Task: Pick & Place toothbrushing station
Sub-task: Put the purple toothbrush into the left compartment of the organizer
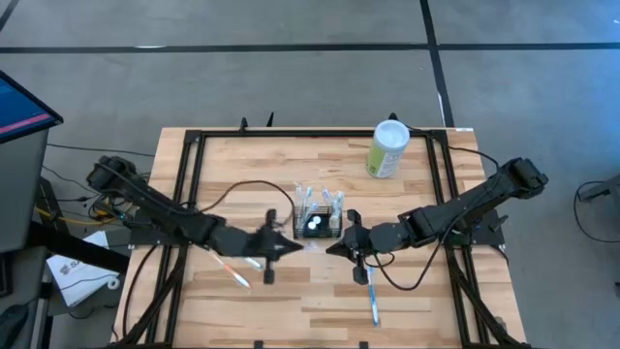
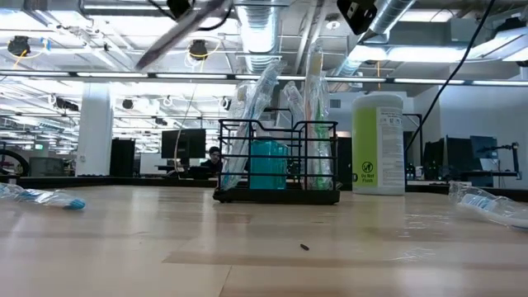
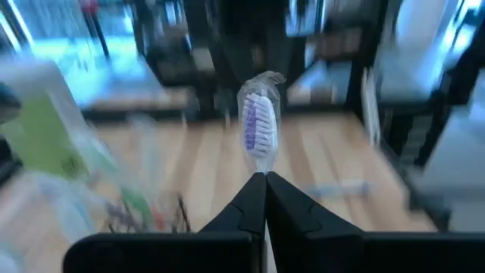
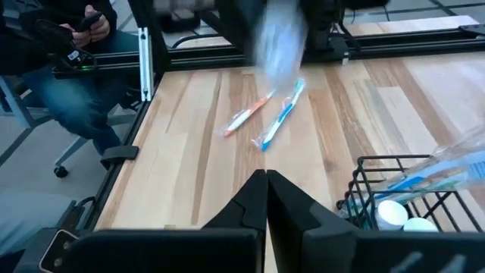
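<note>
Three wrapped toothbrushes (image 4: 265,115) on pale wooden table (image 4: 204,136), office behind.

Left gripper (image 1: 274,248): fingers closed, arm reached toward table centre. Right gripper (image 1: 343,245): fingers closed, arm reached inward, facing the left.

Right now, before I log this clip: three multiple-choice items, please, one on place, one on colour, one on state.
1. Where is the green canister? A lying beside the left arm; B on the right arm's side, apart from the caddy; C inside the caddy.
2. Bristle colour of the toothbrush in the left gripper? A purple; B red; C black.
3. The right gripper is: A open wide; B shut on the canister; C shut, empty.
Key: B, it stands alone in the high view; A, per the left wrist view; C, fingers meet, nothing between.
</note>
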You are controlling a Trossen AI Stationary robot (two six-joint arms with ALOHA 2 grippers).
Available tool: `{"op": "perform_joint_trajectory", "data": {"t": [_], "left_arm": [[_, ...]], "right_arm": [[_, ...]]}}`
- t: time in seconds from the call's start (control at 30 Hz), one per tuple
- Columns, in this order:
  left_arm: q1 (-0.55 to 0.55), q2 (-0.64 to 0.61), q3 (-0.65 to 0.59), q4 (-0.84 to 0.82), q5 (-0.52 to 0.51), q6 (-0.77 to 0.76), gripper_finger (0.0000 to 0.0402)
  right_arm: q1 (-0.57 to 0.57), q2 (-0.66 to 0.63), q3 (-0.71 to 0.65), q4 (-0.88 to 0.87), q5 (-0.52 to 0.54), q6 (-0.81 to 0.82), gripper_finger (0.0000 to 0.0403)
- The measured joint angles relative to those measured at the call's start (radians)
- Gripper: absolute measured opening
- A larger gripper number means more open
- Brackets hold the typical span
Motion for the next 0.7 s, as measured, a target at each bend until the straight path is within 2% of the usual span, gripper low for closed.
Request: {"op": "perform_joint_trajectory", "data": {"t": [0.13,0.3,0.53,0.7], "left_arm": [[0.024,-0.064,-0.114,0.239,0.000,0.063,0.0000],[0.057,-0.085,-0.222,0.491,0.004,0.092,0.0000],[0.098,-0.084,-0.283,0.631,0.022,0.095,0.0000],[0.109,-0.084,-0.285,0.660,0.036,0.119,0.0000]], "right_arm": [[0.014,0.000,0.000,0.007,0.011,0.000,0.0000],[0.028,0.000,0.000,0.034,0.011,0.000,0.0000],[0.026,0.000,0.000,0.039,0.013,0.005,0.0000],[0.026,0.000,0.000,0.045,0.036,0.008,0.0000]]}}
